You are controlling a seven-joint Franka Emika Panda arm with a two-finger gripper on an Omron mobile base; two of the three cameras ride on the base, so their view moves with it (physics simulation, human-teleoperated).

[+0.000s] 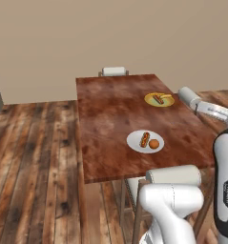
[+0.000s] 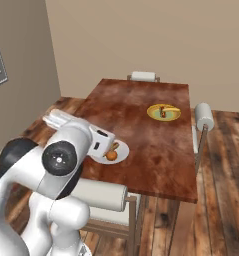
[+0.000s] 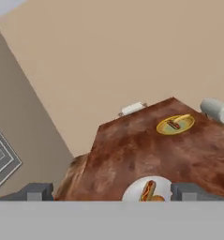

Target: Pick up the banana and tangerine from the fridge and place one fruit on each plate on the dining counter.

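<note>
Orange smooth tangerine [image 1: 154, 143] lay on round white plate [image 1: 134, 140]; curved yellow banana [image 1: 165, 96] on yellow plate [image 1: 151, 100] at 1 o'clock beyond. Two-finger gripper [image 3: 111, 191] stood wide, empty, short of white plate; both fruits placed on reddish-brown wood dining counter [image 1: 110, 114].

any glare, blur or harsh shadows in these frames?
Left base view: flat even light, soft sheen on the dining counter, no hard shadows. Right base view: sharp, the arm hides part of the white plate. Hand view: tilted, soft; yellow plate readable.
</note>
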